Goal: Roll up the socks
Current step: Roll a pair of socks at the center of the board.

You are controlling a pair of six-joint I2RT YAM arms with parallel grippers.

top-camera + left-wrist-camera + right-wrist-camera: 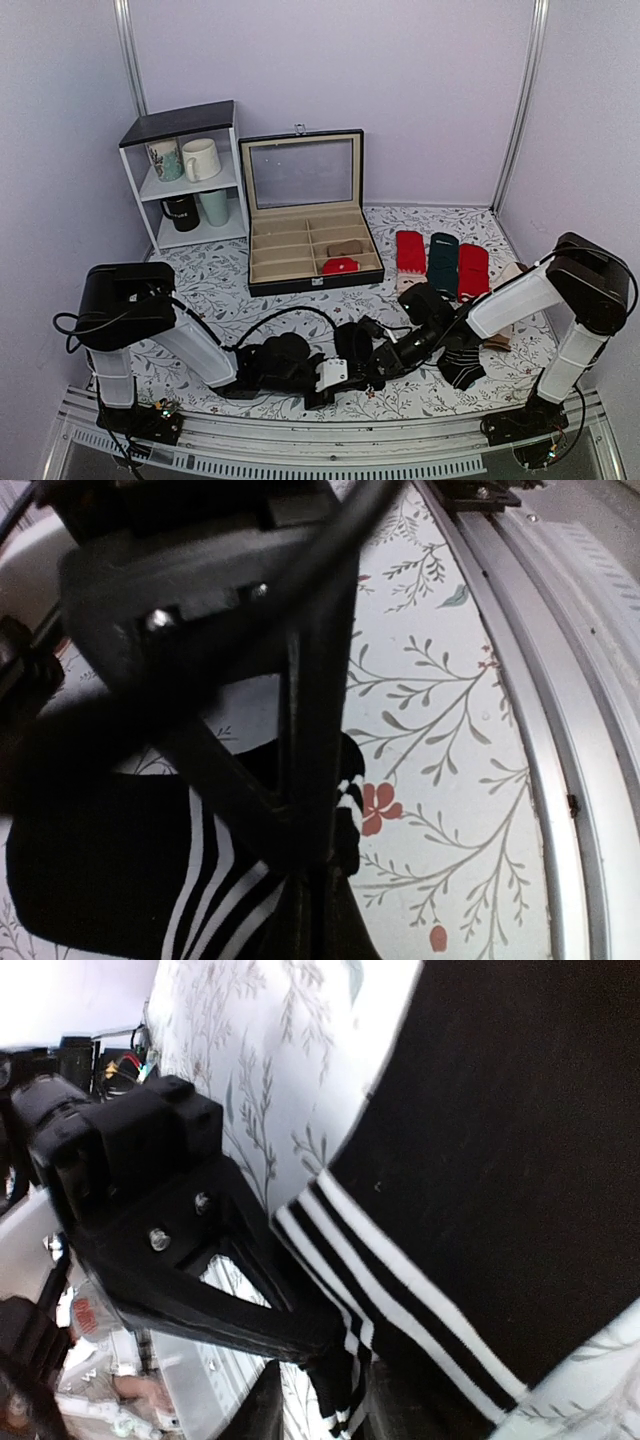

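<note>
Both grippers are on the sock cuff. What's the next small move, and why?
Probably lift the cuff slightly and turn it over toward the toe. The left gripper seems pinched on it, the right gripper is partly open, and the black sock lies flat, unrolled.

Floral table (215,285): shelf (180,123), open case (300,282), red sock (410,250), black socks (520,1140).

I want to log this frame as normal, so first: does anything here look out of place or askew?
No, the white mug on the upper level of the shelf stands upright, like the other mugs. Nothing looks spilled or damaged.
</note>
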